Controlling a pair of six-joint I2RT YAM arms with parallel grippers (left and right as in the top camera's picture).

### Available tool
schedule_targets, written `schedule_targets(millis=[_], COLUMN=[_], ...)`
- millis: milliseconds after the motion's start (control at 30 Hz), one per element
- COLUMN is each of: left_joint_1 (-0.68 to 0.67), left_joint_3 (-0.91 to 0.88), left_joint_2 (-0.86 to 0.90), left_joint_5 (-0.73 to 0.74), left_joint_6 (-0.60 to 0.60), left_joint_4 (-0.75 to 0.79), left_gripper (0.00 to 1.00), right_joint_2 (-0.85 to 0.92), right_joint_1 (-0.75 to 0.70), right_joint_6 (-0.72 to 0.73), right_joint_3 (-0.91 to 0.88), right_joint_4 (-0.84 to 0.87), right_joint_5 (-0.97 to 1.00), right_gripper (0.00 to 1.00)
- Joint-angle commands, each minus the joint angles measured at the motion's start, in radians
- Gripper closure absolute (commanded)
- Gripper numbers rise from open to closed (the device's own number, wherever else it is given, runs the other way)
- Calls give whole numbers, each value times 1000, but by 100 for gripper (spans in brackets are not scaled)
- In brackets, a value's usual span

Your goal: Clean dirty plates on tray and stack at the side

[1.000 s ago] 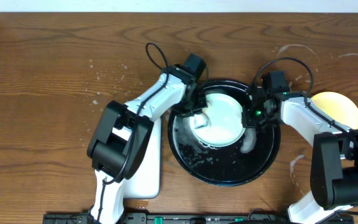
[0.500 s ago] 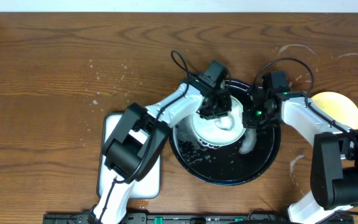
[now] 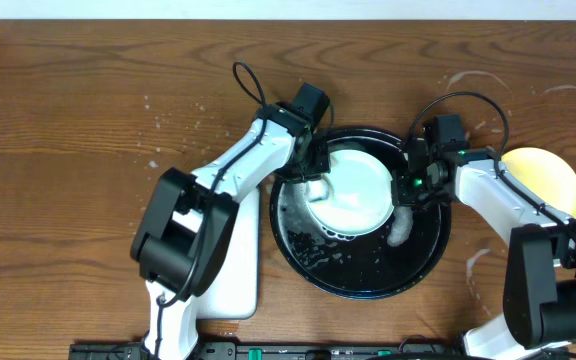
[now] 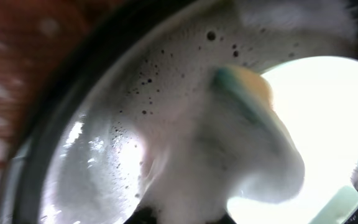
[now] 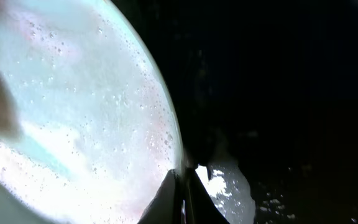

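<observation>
Tray [image 3: 368, 278] sits mid-tabletop [image 3: 68, 120] twd the front, w/ a plate [image 3: 360, 195] inside, in its rear half. L gripper [image 3: 313, 182] is at the plate's left edge w/ a sponge [image 4: 244, 106] at its tip; R gripper [image 3: 405, 190] is on the plate's right rim. A 2nd plate [image 3: 548, 165] lies on the tabletop right of the tray, apart from it & partly under the R arm, and a rect tray [image 3: 236, 285] lies just front-left of the tray, mostly under the L arm.

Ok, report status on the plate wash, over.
Left gripper shut on sponge, at edge of mint plate. Right gripper shut on its rim, in tray. Yellow plate aside, nothing blocking.
</observation>
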Motion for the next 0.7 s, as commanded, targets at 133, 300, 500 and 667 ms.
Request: schedule_targets(millis=[133,300,500,667], left_joint_1=[40,54,70,89], left_joint_3=[-11,-12,-37,-232], left_joint_2=[-264,-480,-533,-533], left_joint_5=[-37,-150,-359,-380], left_joint_6=[42,90,89,53], left_joint_4=[-64,-293,-582,-537], left_gripper=[92,92,92,92], right_joint_2=[-58,-59,-6,92], right_joint_1=[-7,-7,-7,-7], right_joint_6=[-21,-25,-24,-24], right_joint_3=[-19,-19,-19,-19], right_joint_4=[-23,-29,-11,14], right_joint_5=[93,97,97,76], right_gripper=[99,96,91,94])
